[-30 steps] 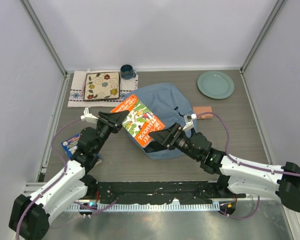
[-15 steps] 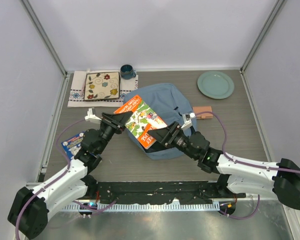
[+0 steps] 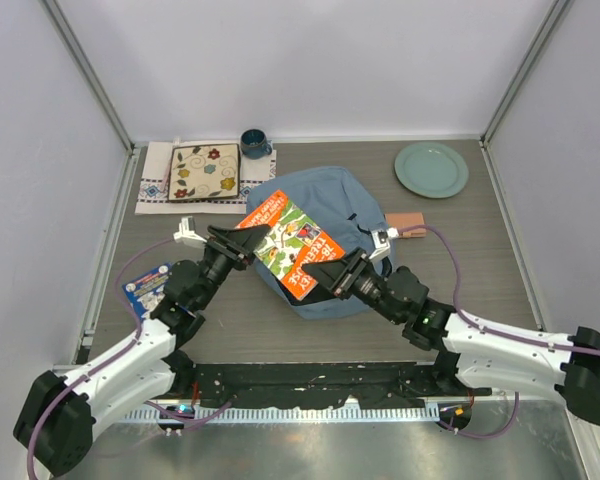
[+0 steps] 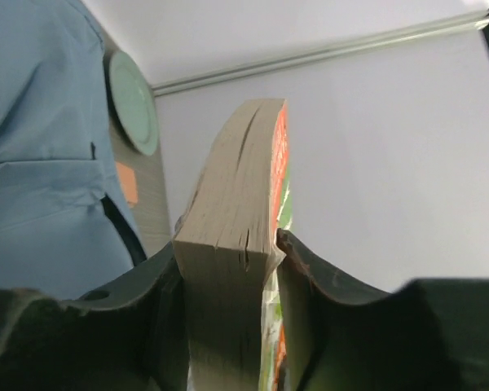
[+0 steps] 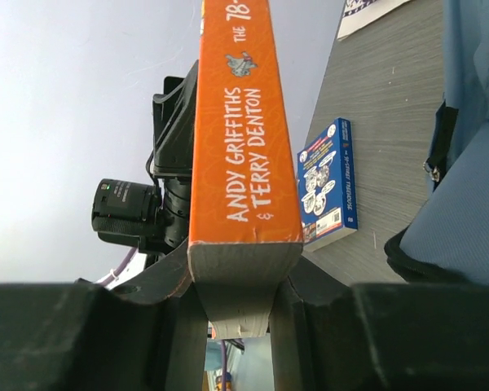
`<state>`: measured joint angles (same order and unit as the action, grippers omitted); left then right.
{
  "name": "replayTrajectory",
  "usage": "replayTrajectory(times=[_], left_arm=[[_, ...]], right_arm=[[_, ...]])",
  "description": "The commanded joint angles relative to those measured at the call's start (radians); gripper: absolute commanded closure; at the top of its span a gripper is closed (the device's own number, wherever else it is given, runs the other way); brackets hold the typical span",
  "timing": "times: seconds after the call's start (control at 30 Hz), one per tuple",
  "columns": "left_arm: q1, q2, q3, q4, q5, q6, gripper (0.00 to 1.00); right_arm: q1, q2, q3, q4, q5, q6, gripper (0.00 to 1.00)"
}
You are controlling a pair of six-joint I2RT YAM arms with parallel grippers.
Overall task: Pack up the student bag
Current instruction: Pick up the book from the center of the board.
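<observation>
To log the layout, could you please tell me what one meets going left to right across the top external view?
Blue book → floral square dish → mug → student bag → green plate; the orange book overlaps the bag, so it is omitted.

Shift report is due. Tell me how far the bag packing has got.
Done: nothing visibly packed in the student bag. In hand: the orange book is up over the bag, left hand on its page edge, right hand on its short page end, next to the spine. Left: get it into the bag, then probably the blue book lying on the table, left side.
</observation>
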<state>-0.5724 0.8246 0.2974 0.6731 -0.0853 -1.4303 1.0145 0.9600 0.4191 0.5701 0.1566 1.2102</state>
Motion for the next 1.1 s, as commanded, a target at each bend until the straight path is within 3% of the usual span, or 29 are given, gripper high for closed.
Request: replayTrajectory(times=[0.0, 0.07, 0.33, 0.47, 0.77, 1.07], left_arm=[[-0.003, -0.022, 0.084, -0.096, 0.061, 0.088, 0.48], [-0.003, -0.021, 0.134, -0.203, 0.120, 0.171, 0.31], [-0.003, -0.025, 0.256, -0.518, 0.200, 0.392, 0.02], [-0.003, -0.056, 0.273, -0.604, 0.206, 0.430, 0.00], [-0.003, -0.159, 0.263, -0.760, 0.147, 0.476, 0.00], [-0.003, -0.307, 0.272, -0.992, 0.042, 0.465, 0.00]], right_arm=[[0.001, -0.133, -0.014, -0.036, 0.106, -0.050, 0.99], [0.001, -0.200, -0.013, -0.125, 0.149, -0.066, 0.99], [0.001, -0.398, 0.004, -0.354, 0.242, -0.133, 0.99], [-0.001, -0.478, 0.010, -0.455, 0.258, -0.166, 0.99], [-0.001, -0.647, 0.004, -0.513, 0.245, -0.213, 0.99], [-0.001, -0.802, 0.012, -0.674, 0.350, -0.192, 0.99]])
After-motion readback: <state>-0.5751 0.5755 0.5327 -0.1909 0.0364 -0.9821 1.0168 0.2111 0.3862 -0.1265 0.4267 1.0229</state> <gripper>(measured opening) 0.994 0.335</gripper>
